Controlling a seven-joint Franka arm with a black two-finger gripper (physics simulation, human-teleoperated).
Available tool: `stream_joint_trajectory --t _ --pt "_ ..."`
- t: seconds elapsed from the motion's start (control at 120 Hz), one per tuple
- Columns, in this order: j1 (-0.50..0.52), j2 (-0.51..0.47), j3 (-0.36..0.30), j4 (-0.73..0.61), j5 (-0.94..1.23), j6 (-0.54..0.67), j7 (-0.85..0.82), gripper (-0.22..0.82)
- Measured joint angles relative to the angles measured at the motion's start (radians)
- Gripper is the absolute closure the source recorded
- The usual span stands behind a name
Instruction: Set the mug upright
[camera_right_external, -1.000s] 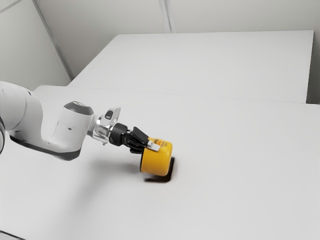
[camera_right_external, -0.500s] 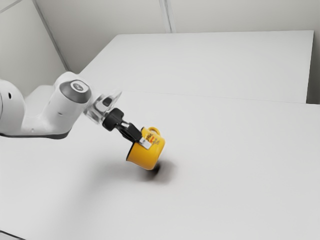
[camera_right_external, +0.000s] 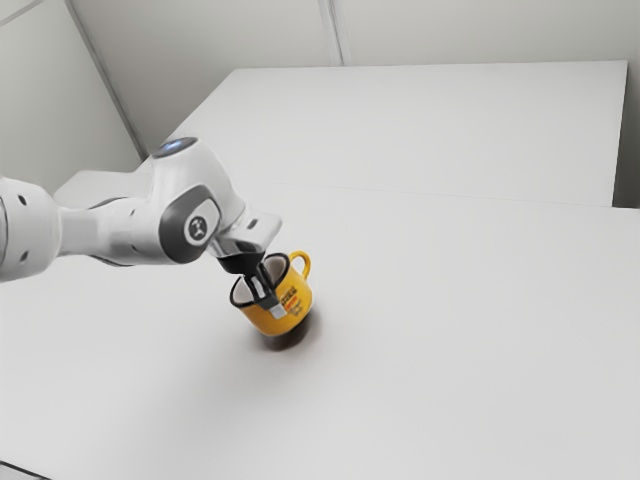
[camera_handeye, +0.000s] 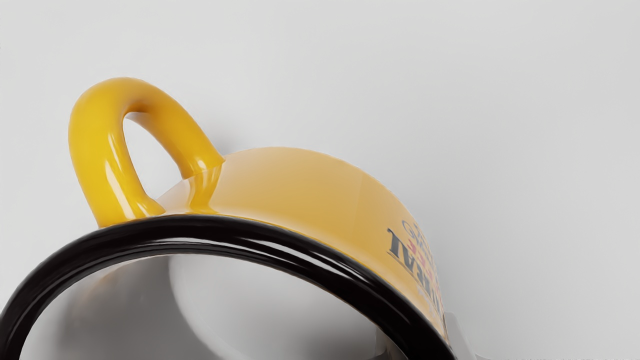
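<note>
The claw (camera_right_external: 270, 301) pinches the mug (camera_right_external: 293, 303) — one finger (camera_right_external: 279, 311) outside, one inside — and holds it tipped over the table (camera_right_external: 430, 350), mouth (camera_right_external: 246, 289) toward eleven o'clock in the exterior view, handle (camera_right_external: 306, 263) toward one, probably to land it flat.

The yellow mug (camera_handeye: 290, 185) shows its black rim (camera_handeye: 240, 227), pale inside, looped handle (camera_handeye: 97, 145) and lettering (camera_handeye: 415, 265) against the bench (camera_handeye: 525, 125); the tool (camera_right_external: 268, 302) pinches its wall near the lettering.
</note>
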Motion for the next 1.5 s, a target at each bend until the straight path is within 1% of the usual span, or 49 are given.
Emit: stream_joint_trajectory --t 0.242,0.392,0.433,0.583,0.658,0.775,0.925,1.092,1.258,1.417,1.5 --pt "0.005 0.007 -0.039 -0.076 0.091 0.142 -0.007 0.78" --pt "0.003 0.022 -0.046 -0.094 0.113 0.204 -0.009 0.78" --pt "0.004 0.024 -0.046 -0.095 0.113 0.214 -0.008 0.72" --pt "0.005 0.028 -0.047 -0.096 0.107 0.23 0.006 0.39" --pt "0.004 0.028 -0.047 -0.096 0.106 0.235 0.013 0.28" --pt "0.009 0.022 -0.056 -0.096 0.105 0.24 0.021 0.16" --pt "0.002 0.005 -0.061 -0.094 0.103 0.234 0.029 0.08" --pt "0.013 -0.034 -0.052 -0.031 0.083 0.161 -0.017 0.04" --pt "0.014 -0.072 -0.037 0.104 0.085 -0.017 -0.174 0.02" --pt "0.019 -0.064 0.028 0.234 0.087 -0.175 -0.318 0.01" --pt "0.021 -0.062 0.047 0.307 0.087 -0.26 -0.384 0.01"
